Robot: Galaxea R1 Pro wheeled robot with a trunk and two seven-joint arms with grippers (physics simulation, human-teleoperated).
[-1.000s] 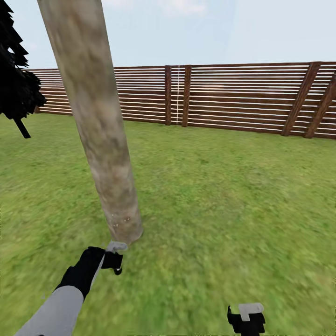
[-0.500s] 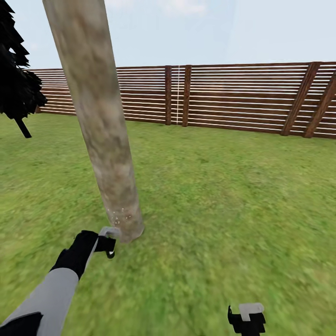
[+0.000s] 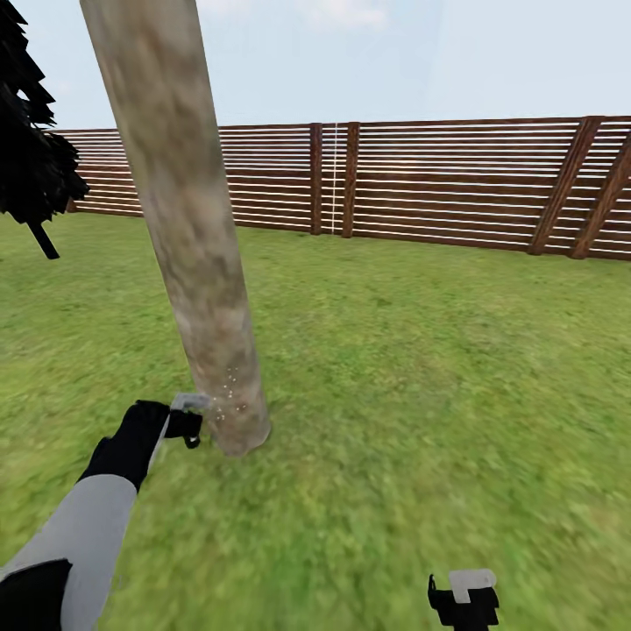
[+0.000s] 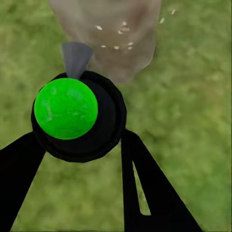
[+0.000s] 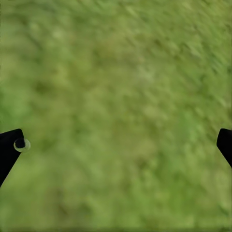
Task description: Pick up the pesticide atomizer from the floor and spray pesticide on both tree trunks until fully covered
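A thick pale grey-brown tree trunk (image 3: 188, 237) rises from the lawn at the left of the head view. My left gripper (image 3: 186, 422) hangs just left of the trunk's base, shut on the pesticide atomizer (image 3: 187, 406). In the left wrist view the atomizer (image 4: 77, 116) is a dark round body with a bright green disc and a grey nozzle aimed at the trunk (image 4: 140, 53), and my left gripper (image 4: 79, 142) clasps it from both sides. White pesticide specks (image 3: 230, 393) dot the bark low down. My right gripper (image 3: 463, 600) stays low at the right, open over bare grass.
Green lawn (image 3: 421, 377) stretches to a brown slatted fence (image 3: 438, 180) across the back. A black-foliaged conifer (image 3: 31, 149) stands at the far left. The right wrist view looks down on grass (image 5: 116, 96) between its spread fingers.
My left arm has carried the atomizer leftward and farther from me, around the trunk's base. The white specks now reach a little higher on the bark. The right gripper has not moved.
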